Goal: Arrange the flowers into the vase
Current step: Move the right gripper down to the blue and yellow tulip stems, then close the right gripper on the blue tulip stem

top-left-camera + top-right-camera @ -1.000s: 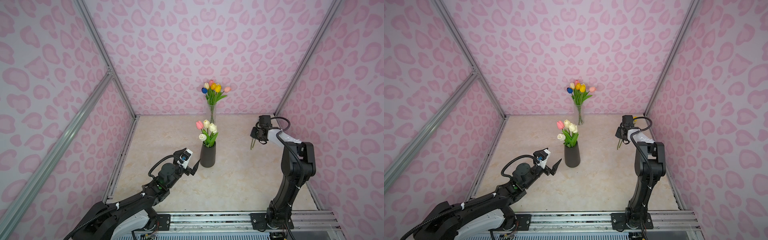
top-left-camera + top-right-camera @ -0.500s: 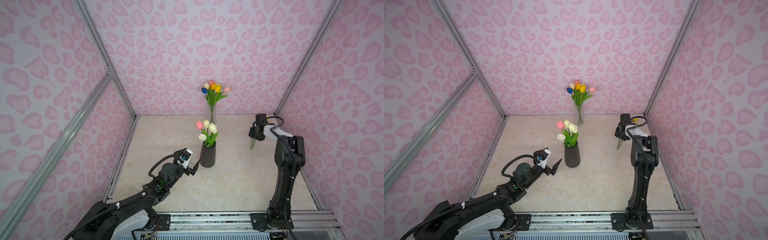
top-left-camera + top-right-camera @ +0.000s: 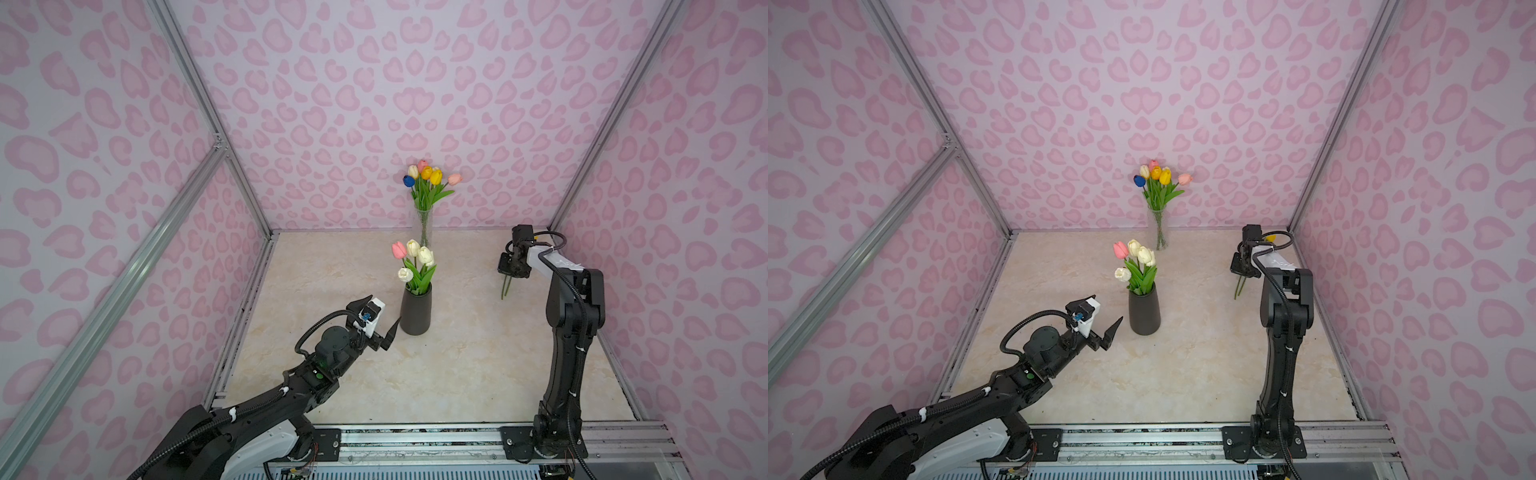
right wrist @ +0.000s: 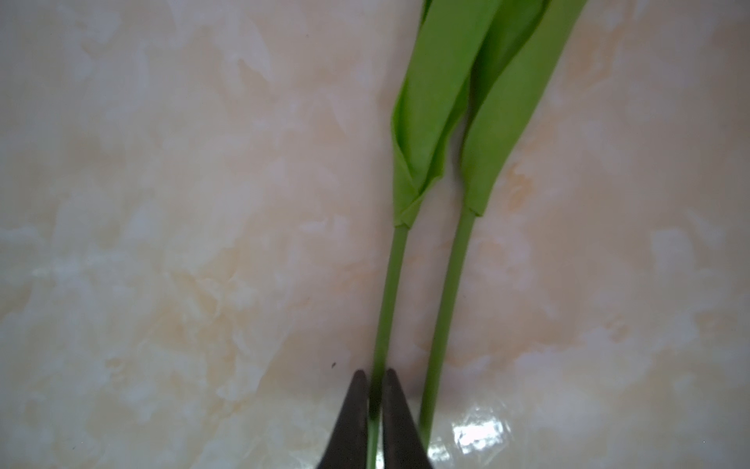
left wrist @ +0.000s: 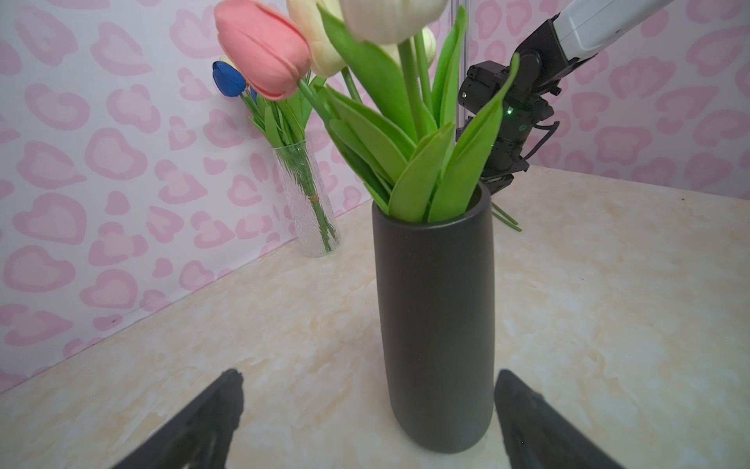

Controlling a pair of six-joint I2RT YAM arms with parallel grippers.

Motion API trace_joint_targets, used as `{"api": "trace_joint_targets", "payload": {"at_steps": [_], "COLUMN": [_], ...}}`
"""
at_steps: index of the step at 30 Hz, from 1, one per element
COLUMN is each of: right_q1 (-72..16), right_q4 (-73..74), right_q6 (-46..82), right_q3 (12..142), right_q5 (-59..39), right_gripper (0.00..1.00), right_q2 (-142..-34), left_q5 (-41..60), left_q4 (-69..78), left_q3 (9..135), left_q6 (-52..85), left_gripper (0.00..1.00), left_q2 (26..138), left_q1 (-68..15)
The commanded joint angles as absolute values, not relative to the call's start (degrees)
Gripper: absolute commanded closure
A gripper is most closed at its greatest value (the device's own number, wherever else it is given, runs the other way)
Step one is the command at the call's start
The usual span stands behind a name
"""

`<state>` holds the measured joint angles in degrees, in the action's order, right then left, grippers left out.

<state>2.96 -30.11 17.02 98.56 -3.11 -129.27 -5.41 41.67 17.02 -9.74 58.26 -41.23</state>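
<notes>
My right gripper (image 4: 374, 406) has just pinched shut on one tulip stem (image 4: 392, 284) lying on the table (image 4: 162, 243) beside a second stem (image 4: 448, 304), so I judge a lift toward the black vase (image 3: 415, 309) comes next, left gripper (image 3: 1109, 332) gaping beside it.

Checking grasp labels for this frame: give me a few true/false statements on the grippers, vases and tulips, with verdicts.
1. The right gripper is shut on a green stem. True.
2. The left gripper holds a tulip. False: it is open and empty, facing the black vase.
3. The blue tulip stands in the black vase. False: it is in the clear glass vase by the back wall.
4. A second stem lies beside the gripped one on the table. True.
</notes>
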Motion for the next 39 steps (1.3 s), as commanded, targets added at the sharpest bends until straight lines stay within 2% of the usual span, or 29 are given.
{"api": "trace_joint_targets", "payload": {"at_steps": [1, 14, 23, 26, 28, 33, 39], "right_q1": [1.94, -10.62, -11.51, -10.28, -9.34, -8.79, -10.52], "right_q4": [-31.63, -33.63, -32.49, -30.17, -29.75, -33.32, -34.45], "right_q6": [14.7, 9.05, 12.72, 12.83, 13.4, 13.6, 15.68], "right_q3": [97.03, 91.51, 83.14, 82.0, 82.97, 90.64, 94.37], "right_q5": [-6.42, -4.05, -10.12, -13.45, -14.48, -9.85, -8.78], "right_gripper": [0.98, 1.0, 1.0, 0.78, 0.71, 0.68, 0.66], "right_q2": [-129.43, -125.14, -117.04, -115.71, -116.05, -120.27, -122.76], "left_q5": [-5.75, -6.25, -4.95, -5.22, -5.19, -5.48, -5.89], "left_q4": [41.58, 41.07, 41.37, 41.63, 41.32, 41.06, 40.8], "left_q3": [17.58, 17.66, 17.84, 17.97, 18.19, 18.02, 17.93], "left_q6": [-10.25, -10.65, -10.12, -10.19, -10.11, -10.55, -10.81], "left_gripper": [0.03, 0.03, 0.03, 0.03, 0.03, 0.03, 0.03], "left_q2": [57.99, 57.83, 58.45, 59.17, 59.59, 58.85, 58.51], "left_q1": [-41.21, -41.22, -41.22, -41.18, -41.22, -41.22, -41.2]}}
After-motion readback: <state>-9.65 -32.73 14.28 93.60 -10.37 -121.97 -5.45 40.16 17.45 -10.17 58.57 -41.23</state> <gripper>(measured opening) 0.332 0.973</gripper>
